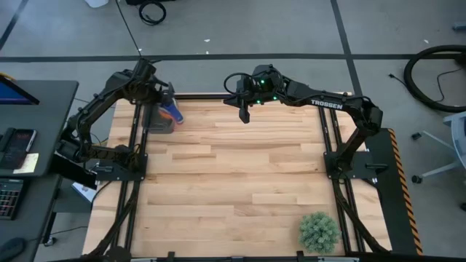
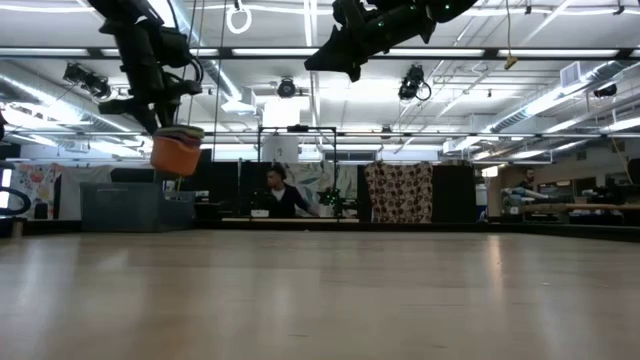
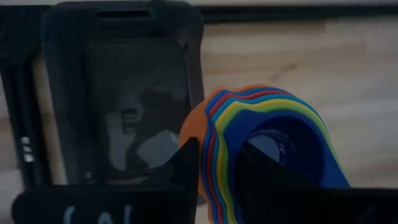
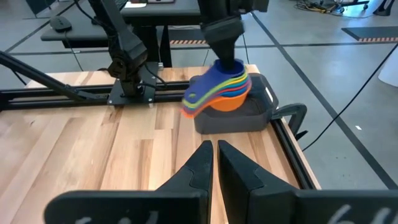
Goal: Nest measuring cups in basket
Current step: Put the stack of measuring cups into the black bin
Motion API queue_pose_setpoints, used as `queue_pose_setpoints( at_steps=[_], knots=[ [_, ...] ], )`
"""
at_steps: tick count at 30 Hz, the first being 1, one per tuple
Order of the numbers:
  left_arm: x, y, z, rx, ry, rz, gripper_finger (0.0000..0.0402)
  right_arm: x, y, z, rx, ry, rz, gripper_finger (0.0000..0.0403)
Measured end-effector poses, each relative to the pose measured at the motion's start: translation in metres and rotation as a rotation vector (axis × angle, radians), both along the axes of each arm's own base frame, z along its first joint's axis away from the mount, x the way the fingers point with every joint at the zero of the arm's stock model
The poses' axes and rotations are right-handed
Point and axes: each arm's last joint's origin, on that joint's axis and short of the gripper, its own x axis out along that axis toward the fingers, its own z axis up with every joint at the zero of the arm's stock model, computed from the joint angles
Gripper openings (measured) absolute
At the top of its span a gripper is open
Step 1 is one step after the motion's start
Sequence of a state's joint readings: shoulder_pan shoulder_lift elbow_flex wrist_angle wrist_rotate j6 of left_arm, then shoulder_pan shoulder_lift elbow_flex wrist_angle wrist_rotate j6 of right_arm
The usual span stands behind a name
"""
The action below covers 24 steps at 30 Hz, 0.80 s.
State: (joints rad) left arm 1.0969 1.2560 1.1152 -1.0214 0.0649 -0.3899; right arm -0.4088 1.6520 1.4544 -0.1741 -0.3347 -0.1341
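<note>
Closest to your left wrist camera, the left gripper (image 3: 214, 171) has its two dark fingers (image 3: 186, 165) clamped on the rim of the nested measuring cups (image 3: 267, 146): one finger sits outside the orange outer cup, the other inside the dark blue innermost cup. You can see the stack's layers at the rim, orange outermost, then red, yellow, green and blue. Just past the stack, below it, lies the dark basket (image 3: 118, 93), which holds nothing you can see.

From your right wrist camera, the stack of cups (image 4: 221, 93) hangs tilted from the left gripper above the basket (image 4: 233, 118), with the handles fanned out toward the table's middle. Whether the stack touches the basket you cannot tell from that view. The low view shows the orange cup (image 2: 177, 152) hanging well clear of the table top.

In the high view, the left gripper (image 1: 169, 102) is over the basket (image 1: 159, 120) at the far left corner of the table (image 1: 233, 182).

Your right gripper (image 4: 214, 158) has its fingers together, holding nothing. It hovers in the air near the far edge of the table, right of the basket and apart from it (image 1: 245, 113).

A spiky green plant ball (image 1: 319, 231) sits near the front right corner, well apart from both arms. Beyond the table, a person (image 2: 280, 195) sits at a desk.
</note>
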Motion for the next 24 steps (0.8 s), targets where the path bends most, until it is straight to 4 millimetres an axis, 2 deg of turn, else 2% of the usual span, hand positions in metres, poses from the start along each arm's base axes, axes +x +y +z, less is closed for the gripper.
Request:
queue_pose_setpoints(
  at_steps=[7,15,24],
  knots=[
    [0.001,0.005,0.002,0.019,-0.054,0.212,0.0081,0.000,0.000,0.000,0.000,0.000,0.000,0.0029],
    [0.007,0.002,0.002,0.040,-0.051,0.335,0.0081,0.000,0.000,0.000,0.001,0.001,0.000,0.0029],
    [0.009,-0.014,-0.002,-0.026,0.056,0.451,0.0081,-0.001,0.000,-0.002,0.008,0.016,0.001,0.0029]
  ],
)
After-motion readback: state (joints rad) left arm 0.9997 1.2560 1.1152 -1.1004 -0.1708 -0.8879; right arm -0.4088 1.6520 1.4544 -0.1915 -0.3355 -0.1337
